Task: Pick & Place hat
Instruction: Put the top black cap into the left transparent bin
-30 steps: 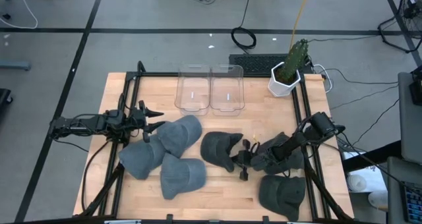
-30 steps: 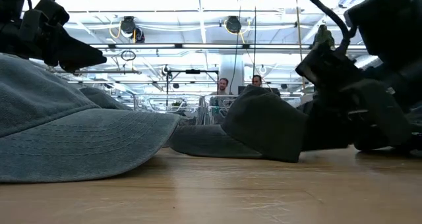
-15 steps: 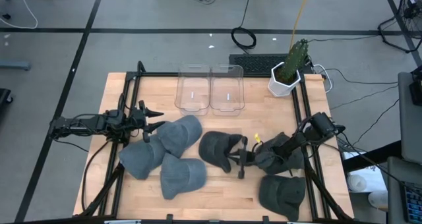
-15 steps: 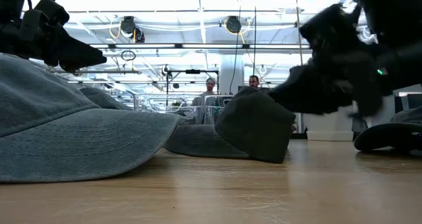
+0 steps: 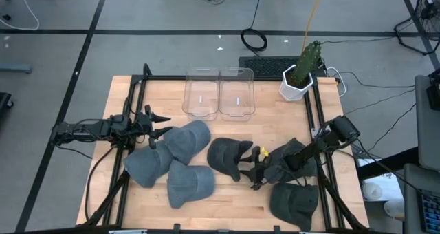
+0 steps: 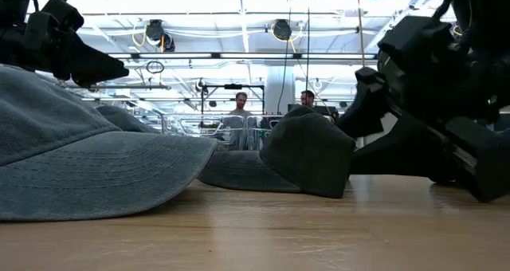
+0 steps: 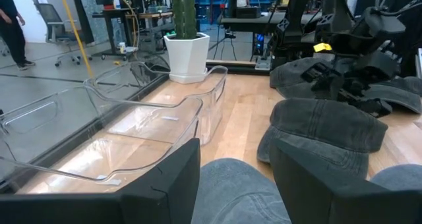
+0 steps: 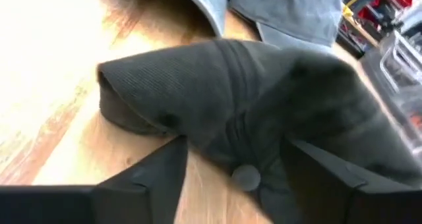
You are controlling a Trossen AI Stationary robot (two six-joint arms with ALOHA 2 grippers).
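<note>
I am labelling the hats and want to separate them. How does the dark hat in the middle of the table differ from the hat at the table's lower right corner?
The middle dark hat lies just before the right gripper, whose fingers are spread apart; the corner hat lies beside that arm, clear of its fingers. The middle dark hat sits near the grey-blue hats; the corner hat lies apart from them, by the table edge. Both are dark grey caps resting on the wood.
</note>
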